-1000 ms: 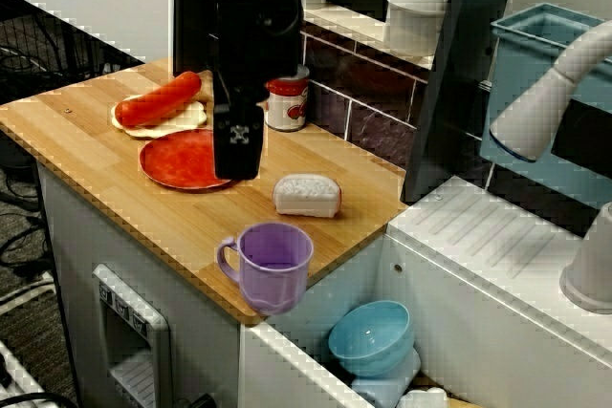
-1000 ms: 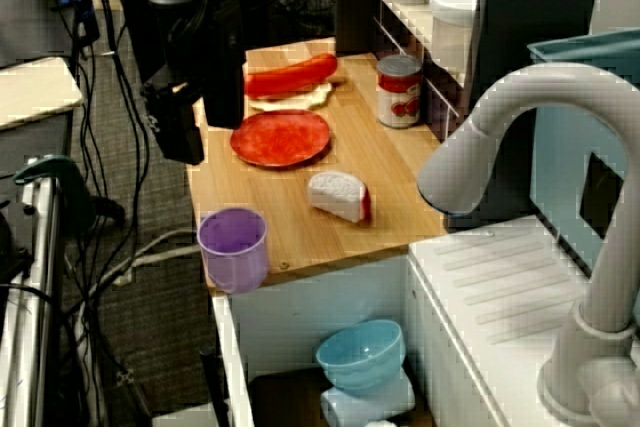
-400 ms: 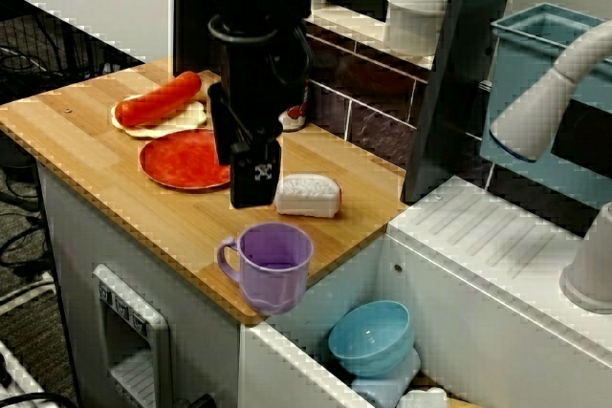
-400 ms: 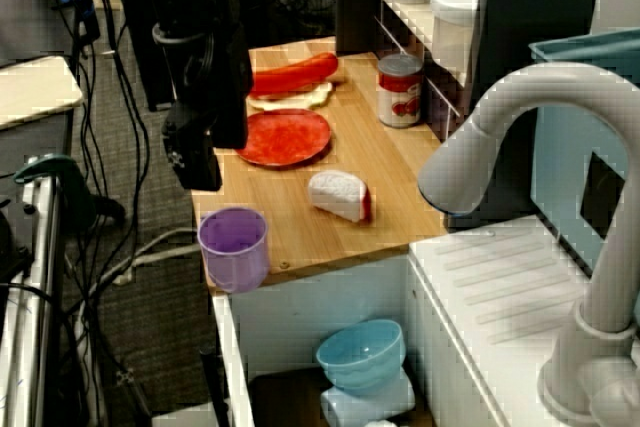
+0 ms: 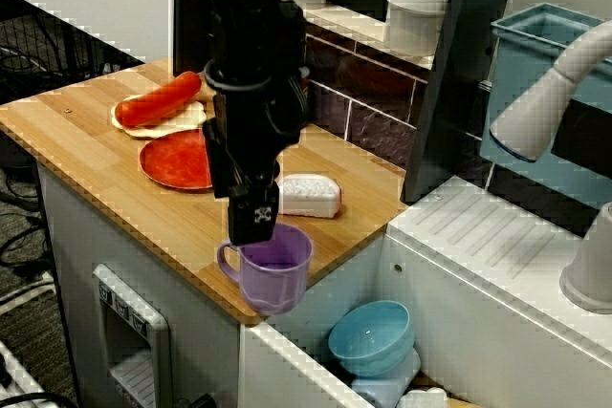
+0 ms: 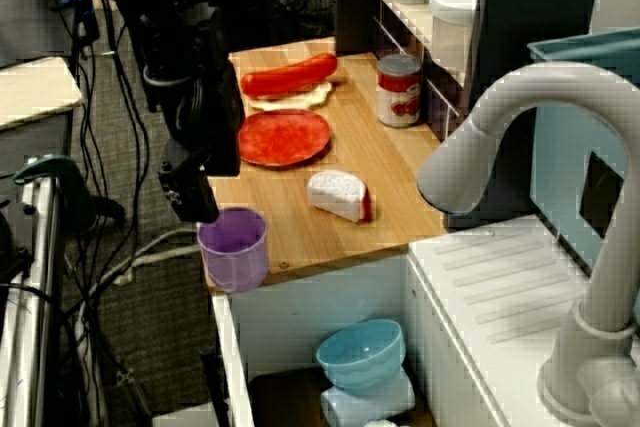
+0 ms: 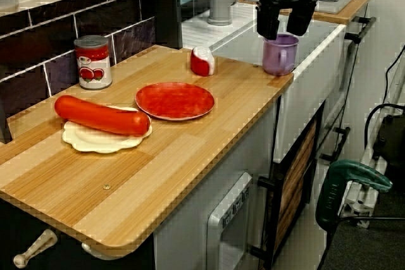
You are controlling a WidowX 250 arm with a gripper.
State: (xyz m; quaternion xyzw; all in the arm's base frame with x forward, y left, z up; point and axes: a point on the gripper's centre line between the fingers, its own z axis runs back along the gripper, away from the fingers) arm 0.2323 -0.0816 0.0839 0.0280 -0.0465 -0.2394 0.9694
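While its jaws gape, the pincer (image 7: 282, 33) hangs over a smooth lilac mug (image 7: 280, 58).

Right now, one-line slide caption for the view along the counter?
Open gripper poised over the purple cup at the counter edge; red plate and sausage lie farther along.
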